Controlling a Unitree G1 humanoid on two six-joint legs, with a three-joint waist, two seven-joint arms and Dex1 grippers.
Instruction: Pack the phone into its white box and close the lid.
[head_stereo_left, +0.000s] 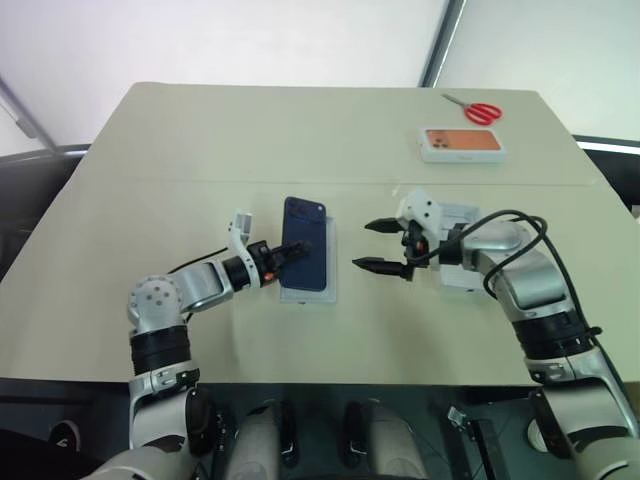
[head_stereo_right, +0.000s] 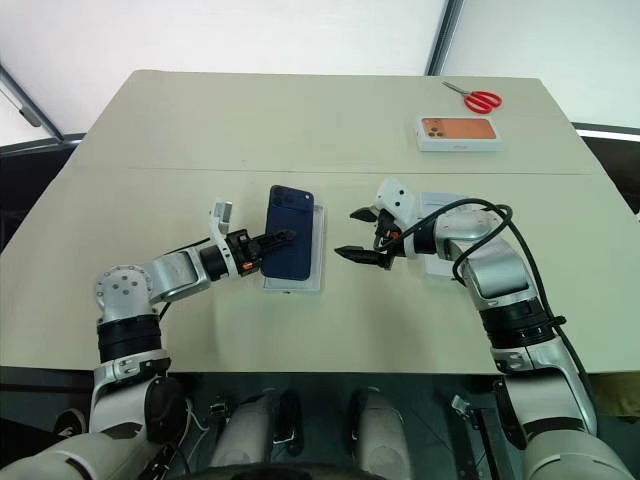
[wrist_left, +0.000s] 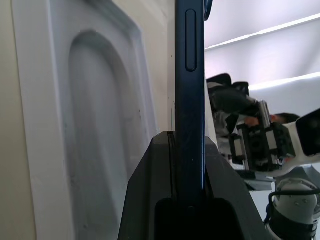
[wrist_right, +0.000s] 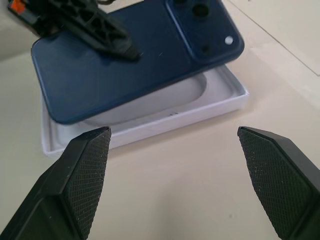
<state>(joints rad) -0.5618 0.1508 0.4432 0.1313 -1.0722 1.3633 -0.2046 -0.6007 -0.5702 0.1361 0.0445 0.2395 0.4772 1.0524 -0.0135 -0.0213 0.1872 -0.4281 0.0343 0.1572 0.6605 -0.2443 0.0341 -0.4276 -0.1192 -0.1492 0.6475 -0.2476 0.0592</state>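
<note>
Phone (head_stereo_left: 304, 256) pinched edge-on in left jaws (head_stereo_left: 287, 257), tilted over white insert tray (wrist_right: 150, 112) — right jaws (head_stereo_left: 378, 245) spread empty at three o'clock; slip risk — thin grip.

My right forearm (head_stereo_left: 500, 250) covers most of a white piece (head_stereo_left: 458, 222) lying on the table beneath it, so I cannot tell whether that is the lid or something else. The phone (head_stereo_left: 304, 245) hides much of the white box (head_stereo_left: 309, 294) under it; whether the two touch I cannot tell. In my left wrist view the phone's lower end disappears between my fingers (wrist_left: 150, 190). The print on the far box with the orange picture (head_stereo_left: 461, 144) is too small to read. In my right wrist view both fingers (wrist_right: 85, 170) run off the frame.
</note>
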